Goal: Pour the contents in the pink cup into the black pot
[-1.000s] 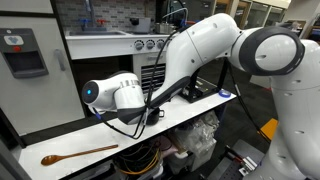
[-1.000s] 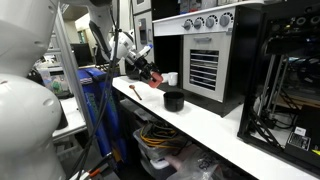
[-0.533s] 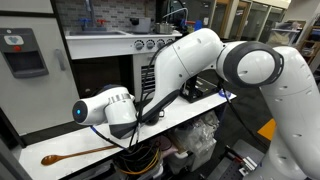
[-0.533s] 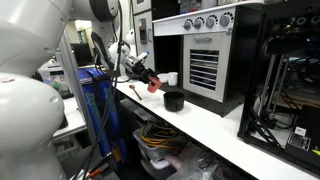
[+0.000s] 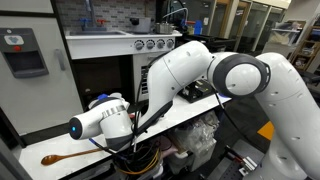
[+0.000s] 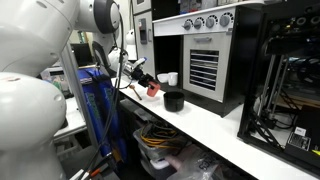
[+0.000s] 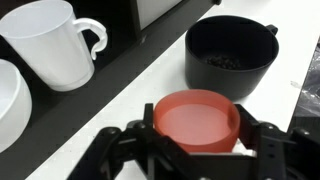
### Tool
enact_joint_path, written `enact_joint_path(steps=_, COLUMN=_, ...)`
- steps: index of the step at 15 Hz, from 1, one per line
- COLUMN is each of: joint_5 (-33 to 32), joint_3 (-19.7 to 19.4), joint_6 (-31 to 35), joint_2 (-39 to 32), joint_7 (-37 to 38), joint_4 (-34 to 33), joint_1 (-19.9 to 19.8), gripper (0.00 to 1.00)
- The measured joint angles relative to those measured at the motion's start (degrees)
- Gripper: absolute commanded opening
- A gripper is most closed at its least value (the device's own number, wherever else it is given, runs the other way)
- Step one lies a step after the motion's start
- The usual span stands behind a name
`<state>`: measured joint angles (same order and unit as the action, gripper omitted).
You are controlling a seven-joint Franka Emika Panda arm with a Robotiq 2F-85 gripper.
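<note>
My gripper (image 7: 197, 140) is shut on the pink cup (image 7: 196, 118), with a finger on each side of it. The cup looks empty inside and is held above the white table. The black pot (image 7: 229, 52) stands just beyond the cup, apart from it, with small dark bits on its bottom. In an exterior view the pink cup (image 6: 153, 89) sits in the gripper (image 6: 148, 84) beside the black pot (image 6: 174, 100). In the exterior view from the opposite side the arm hides most of the cup and the pot.
A white mug (image 7: 53, 42) with a handle and the rim of a white bowl (image 7: 8, 102) stand to the left of the cup. A wooden spoon (image 5: 75, 155) lies on the white table (image 5: 190, 110). A white oven front (image 6: 203, 62) stands behind the pot.
The arm has moved down towards the table, carrying the pink cup with it. The pot has not moved.
</note>
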<state>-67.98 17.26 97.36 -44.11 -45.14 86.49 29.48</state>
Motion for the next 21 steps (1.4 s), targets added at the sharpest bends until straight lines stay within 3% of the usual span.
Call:
enact_joint_path(steps=13, joint_5=-10.5, joint_3=-3.3, joint_6=-7.0, joint_2=-7.4, joint_7=0.9, joint_4=-5.4, joint_1=4.9, gripper=0.51)
enact_joint_path(steps=21, joint_5=-11.8, joint_3=-4.3, joint_6=-7.5, joint_2=-11.8, joint_7=6.6, joint_4=-9.9, joint_1=6.2, gripper=0.51)
